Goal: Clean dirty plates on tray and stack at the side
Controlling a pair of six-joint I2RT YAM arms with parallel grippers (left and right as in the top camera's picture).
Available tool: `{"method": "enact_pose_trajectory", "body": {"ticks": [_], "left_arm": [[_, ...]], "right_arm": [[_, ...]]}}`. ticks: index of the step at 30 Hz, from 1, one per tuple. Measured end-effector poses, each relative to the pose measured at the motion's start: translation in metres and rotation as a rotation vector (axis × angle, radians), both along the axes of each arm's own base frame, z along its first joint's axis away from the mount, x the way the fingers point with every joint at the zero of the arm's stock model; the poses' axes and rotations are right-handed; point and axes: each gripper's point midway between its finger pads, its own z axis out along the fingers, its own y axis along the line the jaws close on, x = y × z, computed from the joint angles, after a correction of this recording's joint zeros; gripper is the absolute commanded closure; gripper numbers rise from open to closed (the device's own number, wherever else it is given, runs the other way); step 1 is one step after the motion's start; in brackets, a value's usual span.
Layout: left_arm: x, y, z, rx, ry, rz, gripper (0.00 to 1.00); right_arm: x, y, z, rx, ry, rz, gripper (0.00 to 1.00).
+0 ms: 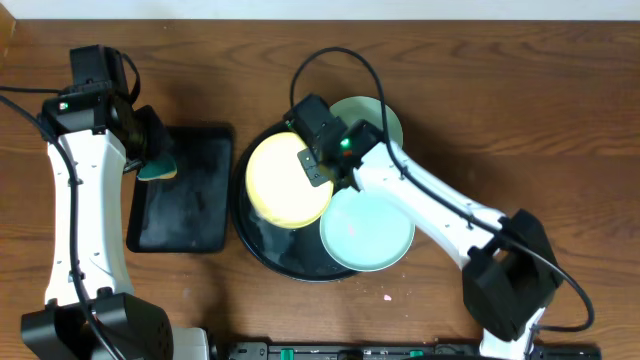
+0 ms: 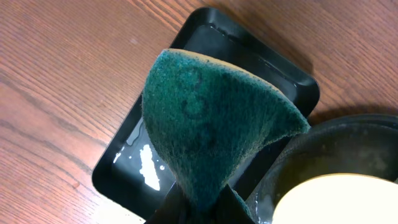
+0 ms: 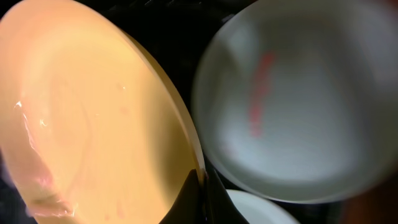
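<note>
Fingers (image 3: 186, 200) of R gripper (image 1: 320, 172) pinch yellow plate (image 1: 285, 182) rim, tips in view. L gripper (image 1: 152, 152) clamps sponge (image 2: 211, 118), its fingers showing on either side. Mint plate's (image 3: 298, 106) red smear shows in R wrist only.

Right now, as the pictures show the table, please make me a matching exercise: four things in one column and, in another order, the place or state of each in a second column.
Column one
1. green sponge
2. yellow plate
3. rectangular black tray
4. round black tray

Column two
A. flat on the table, to the left of the round black tray
B. rim pinched by the right tool
C. carries two aqua plates
D. held in the left tool

Pairs: 1-D, 2-B, 3-A, 4-C.
</note>
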Motion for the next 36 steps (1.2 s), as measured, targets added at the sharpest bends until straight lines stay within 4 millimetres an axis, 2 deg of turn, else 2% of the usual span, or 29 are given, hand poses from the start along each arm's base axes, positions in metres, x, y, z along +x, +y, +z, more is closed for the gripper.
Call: {"method": "enact_pose_trajectory", "body": {"ticks": [6, 15, 24, 26, 29, 36], "left_arm": [[0.0, 0.0, 0.0, 0.0, 0.001, 0.0, 0.93], [-0.003, -0.001, -0.004, -0.004, 0.015, 0.0, 0.93], [-0.003, -0.001, -0.004, -0.004, 0.016, 0.0, 0.92], [-0.003, -0.001, -0.004, -0.003, 0.015, 0.0, 0.92], [-0.003, -0.001, -0.004, -0.004, 0.015, 0.0, 0.93], [0.0, -0.014, -0.005, -0.072, 0.001, -0.027, 0.93]], "right_arm": [[-0.001, -0.004, 0.032, -0.254, -0.286, -0.012, 0.99], [-0.028, 0.012, 0.089, -0.492, -0.655, -0.029, 0.99], [-0.038, 0.008, 0.125, -0.553, -0.802, -0.085, 0.99], [-0.039, 0.007, 0.126, -0.537, -0.789, -0.079, 0.99], [-0.04, 0.008, 0.118, -0.497, -0.724, -0.045, 0.99], [-0.029, 0.006, 0.074, -0.266, -0.419, -0.029, 0.99]]}}
